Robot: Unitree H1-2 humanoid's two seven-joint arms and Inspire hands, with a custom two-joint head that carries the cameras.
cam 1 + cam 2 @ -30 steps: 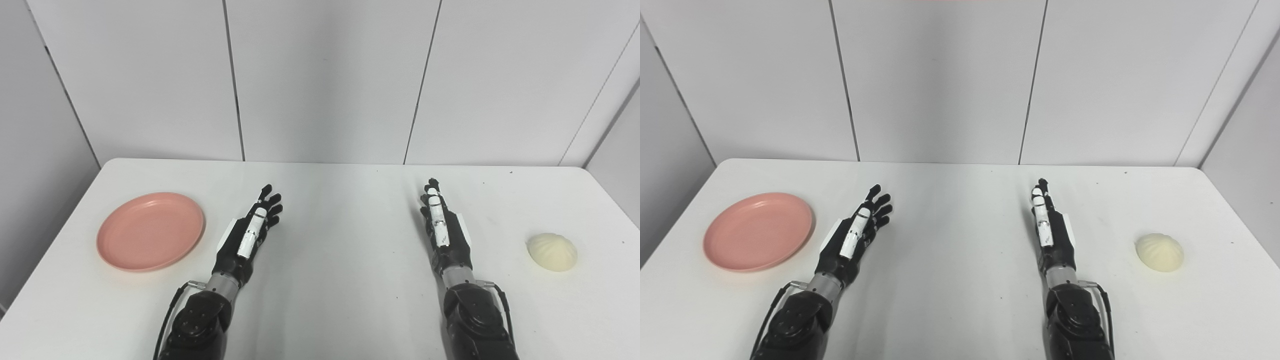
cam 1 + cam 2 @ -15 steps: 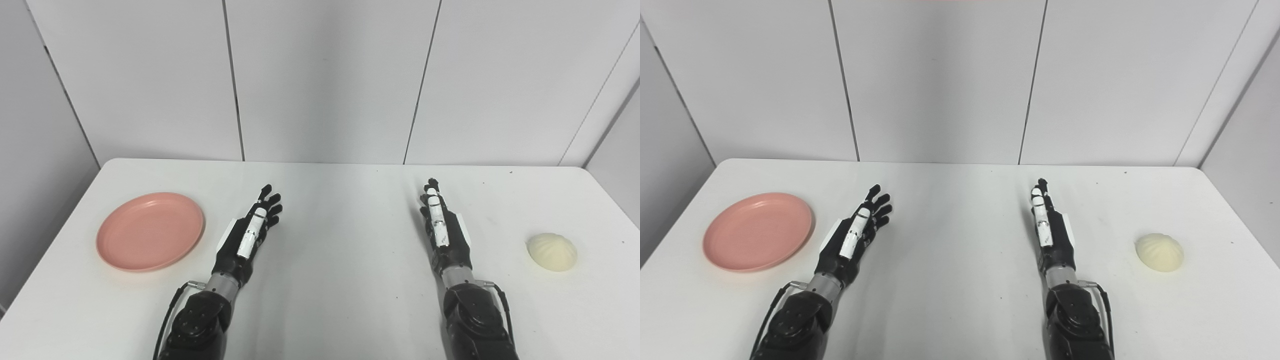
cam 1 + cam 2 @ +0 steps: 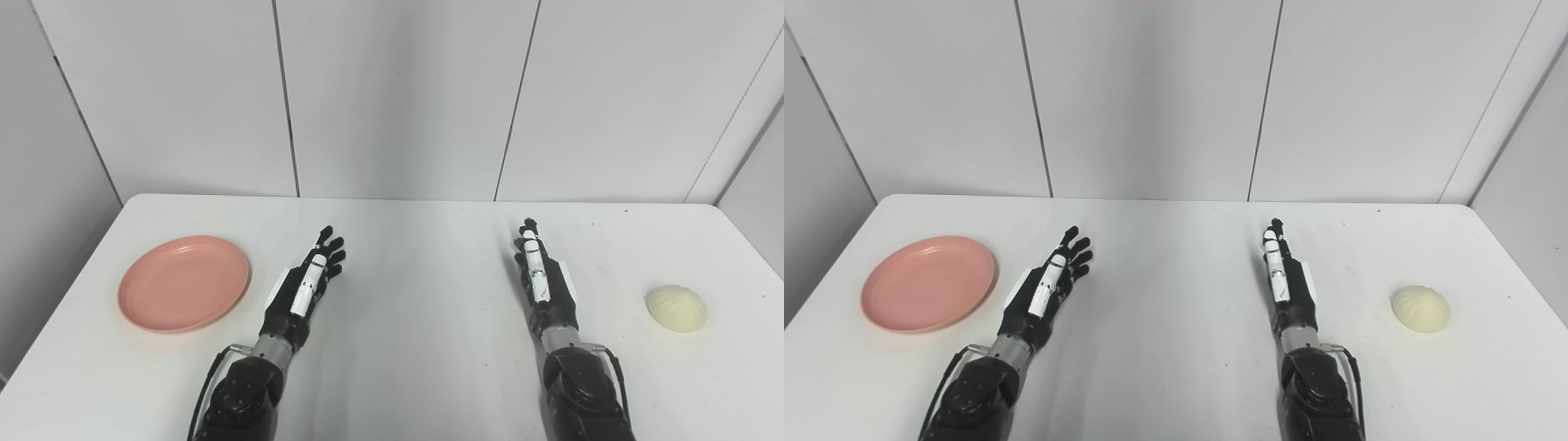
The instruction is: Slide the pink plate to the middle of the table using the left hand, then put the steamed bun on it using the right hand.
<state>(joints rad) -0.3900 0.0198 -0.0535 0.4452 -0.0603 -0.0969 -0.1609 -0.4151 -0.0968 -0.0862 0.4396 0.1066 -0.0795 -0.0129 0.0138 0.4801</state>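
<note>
1. We are facing a white table [image 3: 416, 343] whose far edge is running along the grey panelled wall [image 3: 398, 98]; its near edge is being cut off by the bottom of both views.
2. We are seeing the pink plate [image 3: 184, 283] lying flat on the left part of the table, just left of our left hand's fingers [image 3: 331, 248] and apart from them. Being round, it is showing no long axis; its hollow is facing up. Bare table is lying open between its right rim and the middle, though the left hand is sitting partly in that stretch.
3. We are holding the left hand [image 3: 303, 288] low over the table, fingers stretched out and slightly spread, gripping nothing, pointing toward the far edge and a little right.
4. We are holding the right hand [image 3: 542, 282] edge-on, fingers straight and close together, empty, pointing at the far edge. Whether either hand is touching the tabletop is hard for us to tell.
5. We are seeing the steamed bun [image 3: 676, 309] resting dome-up well right of the right hand's fingers [image 3: 531, 245], near the table's right edge, with bare surface between.
</note>
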